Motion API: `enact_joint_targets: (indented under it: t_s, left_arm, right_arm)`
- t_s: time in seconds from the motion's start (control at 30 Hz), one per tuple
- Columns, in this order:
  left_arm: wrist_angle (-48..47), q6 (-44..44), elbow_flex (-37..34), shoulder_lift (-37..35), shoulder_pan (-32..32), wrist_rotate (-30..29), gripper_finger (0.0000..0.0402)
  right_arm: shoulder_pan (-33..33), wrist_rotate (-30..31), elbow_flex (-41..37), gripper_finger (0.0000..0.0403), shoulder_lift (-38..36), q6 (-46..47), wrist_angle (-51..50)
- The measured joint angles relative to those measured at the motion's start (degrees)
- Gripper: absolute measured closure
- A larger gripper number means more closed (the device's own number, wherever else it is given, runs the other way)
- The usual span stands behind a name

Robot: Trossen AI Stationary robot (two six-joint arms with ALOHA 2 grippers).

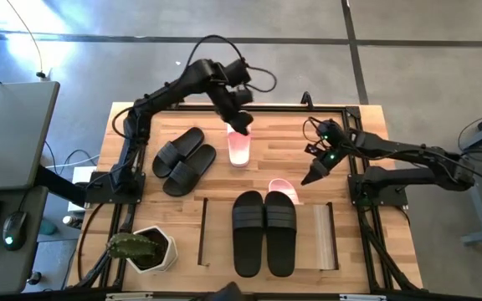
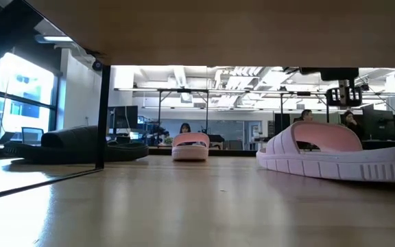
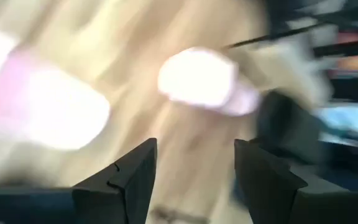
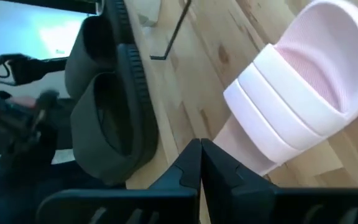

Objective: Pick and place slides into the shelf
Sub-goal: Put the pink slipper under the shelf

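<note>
One pink-and-white slide [image 1: 238, 149] lies flat on the table's far middle, also in the low view [image 2: 190, 146]. My left gripper [image 1: 241, 125] hovers open above its far end [image 3: 194, 165]. The second pink slide [image 1: 281, 189] [image 4: 303, 93] lies by the shelf's [image 1: 325, 238] far edge. My right gripper [image 1: 312, 177] is shut, its tips [image 4: 201, 155] in the air above and to the right of that slide. A black pair [image 1: 264, 232] sits on the shelf's top. Another black pair [image 1: 182, 159] rests on the table at left. My left gripper touches nothing. My right gripper's shut tips hover well above the level of the second pink slide, slanting down from the table's right. They do not touch it. The slide lies flat on the table.
A white hexagonal pot with a cactus [image 1: 153, 249] stands at the near left corner. Black frame rails [image 1: 128, 167] run along the table's sides. Bare wood [image 1: 308, 142] lies between the two grippers. People sit in the room behind the table [image 2: 184, 128].
</note>
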Motion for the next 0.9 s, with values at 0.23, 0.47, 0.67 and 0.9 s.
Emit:
enact_joint_targets:
  t_s: [0.23, 0.47, 0.67, 0.9]
  left_arm:
    - [-4.2, -0.6, -0.7, -0.9, -3.5, -21.4, 0.0204]
    - [-3.7, -2.4, -5.0, 0.0, -9.2, -43.4, 0.0204]
    - [-0.4, -7.1, -15.4, 0.0, -12.8, -56.2, 0.0204]
    - [19.9, -3.7, -29.2, 0.0, -14.7, -57.0, 0.0204]
  right_arm:
    - [0.3, 6.5, 9.1, 0.0403, -4.1, -5.6, -1.7]
    - [0.2, 23.4, 24.9, 0.0403, -3.9, -24.4, -21.2]
    - [0.2, 34.9, 33.3, 0.0394, -3.8, -33.4, -30.0]
    - [0.2, 35.8, 34.1, 0.0350, -3.7, -35.7, -29.8]
